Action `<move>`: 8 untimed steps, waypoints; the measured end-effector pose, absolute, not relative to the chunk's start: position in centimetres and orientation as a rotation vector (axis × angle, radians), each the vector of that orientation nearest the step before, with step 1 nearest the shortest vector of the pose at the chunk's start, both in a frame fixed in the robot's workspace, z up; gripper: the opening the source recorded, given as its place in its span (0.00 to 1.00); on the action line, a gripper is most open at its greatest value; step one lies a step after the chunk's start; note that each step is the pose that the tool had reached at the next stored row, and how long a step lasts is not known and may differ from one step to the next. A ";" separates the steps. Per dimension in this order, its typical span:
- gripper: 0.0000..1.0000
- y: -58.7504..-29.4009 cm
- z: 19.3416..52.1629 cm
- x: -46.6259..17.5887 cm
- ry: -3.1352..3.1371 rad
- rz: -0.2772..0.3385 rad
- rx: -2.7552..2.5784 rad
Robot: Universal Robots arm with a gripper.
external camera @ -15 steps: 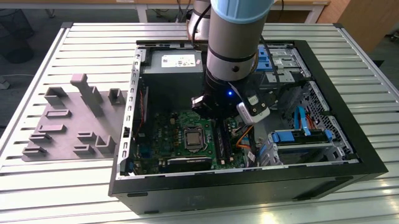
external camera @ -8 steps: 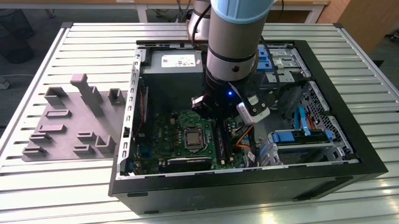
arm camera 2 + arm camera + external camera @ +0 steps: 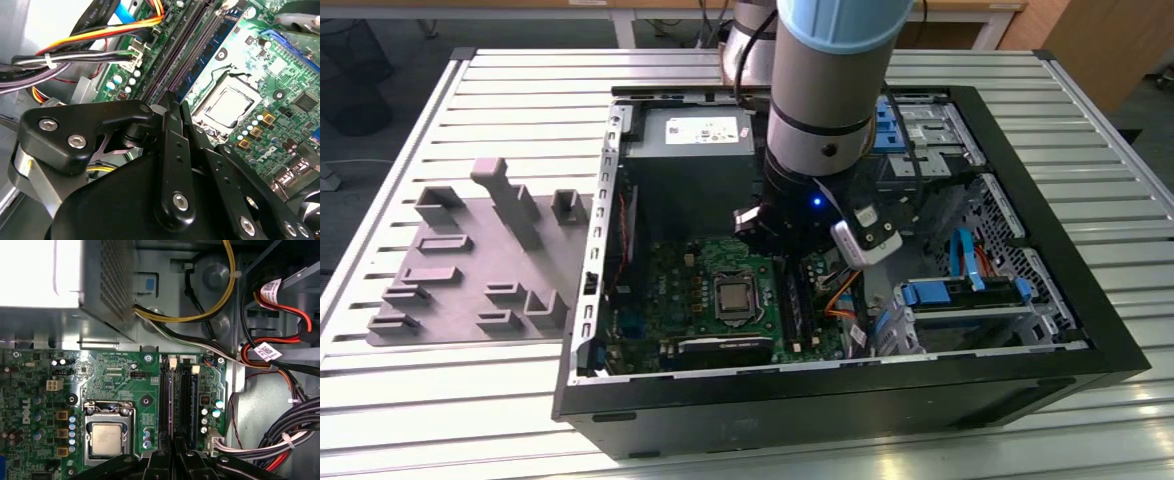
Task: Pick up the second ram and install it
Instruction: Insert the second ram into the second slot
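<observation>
On the exterior view's left, a grey moulded plastic fixture tray (image 3: 480, 260) lies on the ribbed metal table (image 3: 400, 400), just beside the open black computer case (image 3: 854, 400). Inside it lies the large green motherboard (image 3: 680, 290) with its square silver processor (image 3: 735, 296). To the right of the processor, the arm's black gripper (image 3: 787, 250) hangs low over the long black memory slots (image 3: 185, 400). Its fingers (image 3: 172, 130) stand pressed together. In the second wrist view, the second ram, a narrow blue-green stick (image 3: 207, 57), sits in a slot just ahead of the fingertips; contact I cannot tell.
</observation>
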State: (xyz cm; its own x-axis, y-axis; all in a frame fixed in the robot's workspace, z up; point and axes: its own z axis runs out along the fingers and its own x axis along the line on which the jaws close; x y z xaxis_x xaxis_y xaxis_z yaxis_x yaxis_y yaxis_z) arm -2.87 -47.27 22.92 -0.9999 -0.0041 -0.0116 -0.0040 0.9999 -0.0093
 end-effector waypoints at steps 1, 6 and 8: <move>0.14 -47.3 22.9 -2.8 3.130 -0.015 -0.006; 0.14 -47.4 22.5 -2.8 3.130 -0.015 -0.006; 0.14 -47.3 22.4 -2.8 3.130 -0.015 -0.006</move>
State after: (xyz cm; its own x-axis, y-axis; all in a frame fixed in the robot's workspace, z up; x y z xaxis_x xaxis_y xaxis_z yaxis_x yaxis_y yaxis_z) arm -2.78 -47.35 22.38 -0.9999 -0.0041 -0.0115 -0.0039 0.9999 -0.0095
